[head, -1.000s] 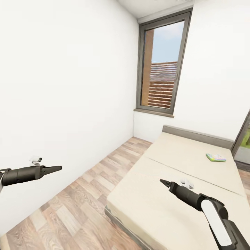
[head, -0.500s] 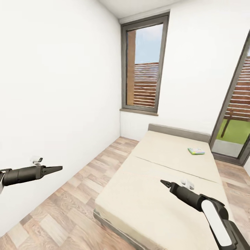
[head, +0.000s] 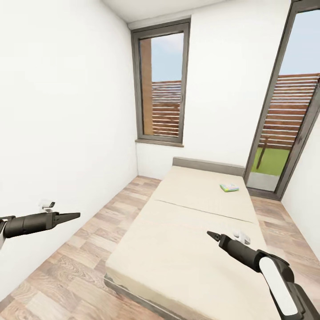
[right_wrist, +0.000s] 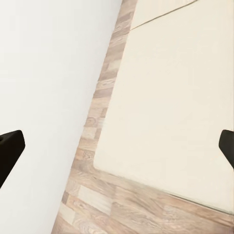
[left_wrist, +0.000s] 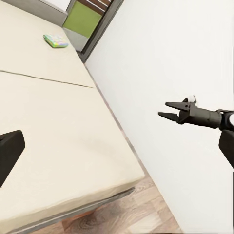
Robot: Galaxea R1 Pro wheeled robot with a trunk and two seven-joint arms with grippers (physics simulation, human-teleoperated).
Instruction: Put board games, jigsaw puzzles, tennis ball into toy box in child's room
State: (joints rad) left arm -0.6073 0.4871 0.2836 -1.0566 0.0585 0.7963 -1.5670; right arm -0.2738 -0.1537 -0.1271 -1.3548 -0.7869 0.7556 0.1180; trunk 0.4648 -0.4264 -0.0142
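Facing: a narrow white-walled room, smooth and bare, with a wood-plank floor (head: pixel 93 249) in mixed pale and brown boards.
Left gripper (head: pixel 71 217): a dark tapered tip on a black tubular arm, held over the floor beside the left wall; its jaws stand wide apart, holding nothing.
Window (head: pixel 162 84): tall, dark-framed, with slatted wooden fencing outside.
Bed (head: pixel 186 240): low and wide, plain matte beige mattress with a seam across it, dark grey frame, low grey headboard at the far end.
Right gripper (head: pixel 212 235): black and pointed, over the bed's near right part; from the left wrist camera (left_wrist: pixel 171 110) its jaws stand apart, empty.
Board game (head: pixel 229 187): small flat rectangle, green and light blue, lying near the bed's far right corner by the headboard.
Glass door (head: pixel 289 111): dark frame, grass beyond.
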